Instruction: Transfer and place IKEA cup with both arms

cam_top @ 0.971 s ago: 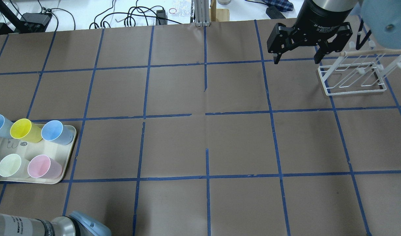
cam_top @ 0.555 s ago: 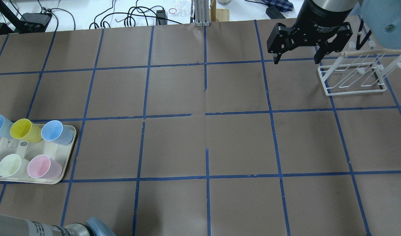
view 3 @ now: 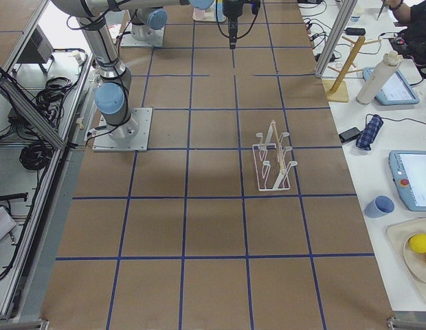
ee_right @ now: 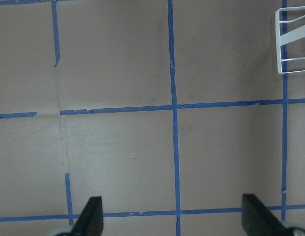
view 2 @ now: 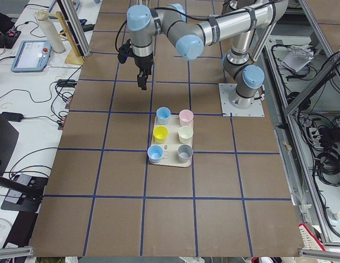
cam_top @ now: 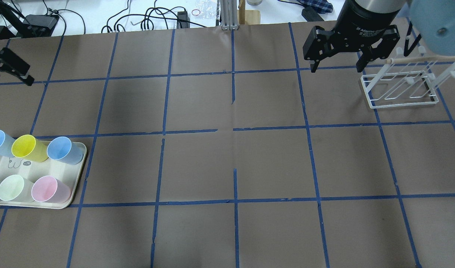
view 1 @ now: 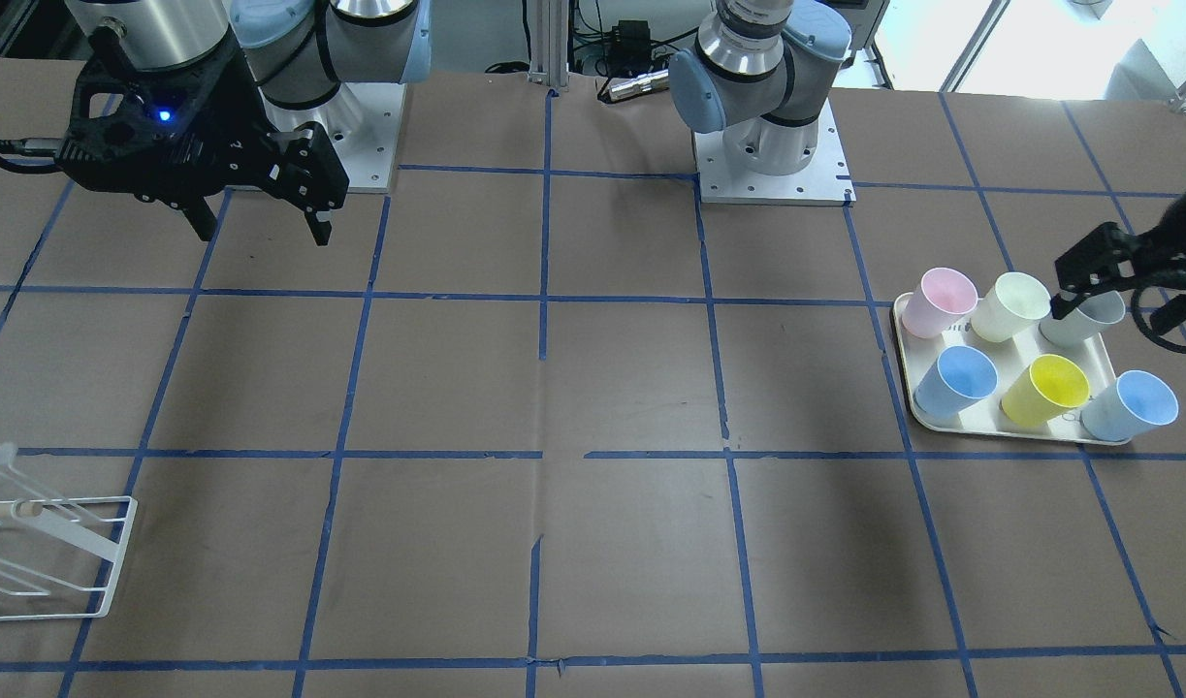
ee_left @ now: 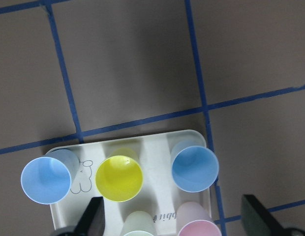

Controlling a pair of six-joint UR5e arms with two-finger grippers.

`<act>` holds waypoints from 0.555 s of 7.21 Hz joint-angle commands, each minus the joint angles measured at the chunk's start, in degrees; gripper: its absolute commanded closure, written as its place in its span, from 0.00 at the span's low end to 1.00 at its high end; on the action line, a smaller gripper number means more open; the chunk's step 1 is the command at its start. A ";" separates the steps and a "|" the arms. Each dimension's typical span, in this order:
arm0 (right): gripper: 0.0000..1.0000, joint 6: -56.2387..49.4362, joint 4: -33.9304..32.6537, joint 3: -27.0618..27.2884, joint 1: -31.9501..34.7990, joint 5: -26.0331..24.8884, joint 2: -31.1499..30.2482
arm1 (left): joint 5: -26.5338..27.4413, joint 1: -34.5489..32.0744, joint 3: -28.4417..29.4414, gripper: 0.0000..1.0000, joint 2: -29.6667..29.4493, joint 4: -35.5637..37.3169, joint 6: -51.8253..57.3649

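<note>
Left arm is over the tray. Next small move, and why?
Probably move the open left gripper further away from the tray, as the IKEA cup is already placed: it hangs high, and its wrist view shows coloured cups, not the grey one.

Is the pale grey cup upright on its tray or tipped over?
Upright. The IKEA cup stands on the tray with its open mouth facing up, beside the cream-green cup.

I saw the tray (cam_top: 30,170) at the tabletop's (cam_top: 197,163) left end, with the IKEA cup (view 1: 1082,325) in its outer corner on the side of the arms' bases (view 1: 772,173). The rack (cam_top: 402,104) stood far right.
</note>
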 commanded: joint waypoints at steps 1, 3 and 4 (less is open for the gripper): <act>0.00 0.00 0.04 0.00 -0.11 -0.05 0.01 | -2.52 -12.96 -3.87 0.04 3.60 -0.06 -19.85; 0.00 -0.09 0.04 0.00 -0.11 -0.05 0.01 | -1.76 -19.66 -5.65 0.00 8.52 -0.15 -26.93; 0.00 -0.09 0.04 0.00 -0.02 -0.05 0.01 | 0.34 -21.61 -5.83 0.00 9.93 -0.41 -32.44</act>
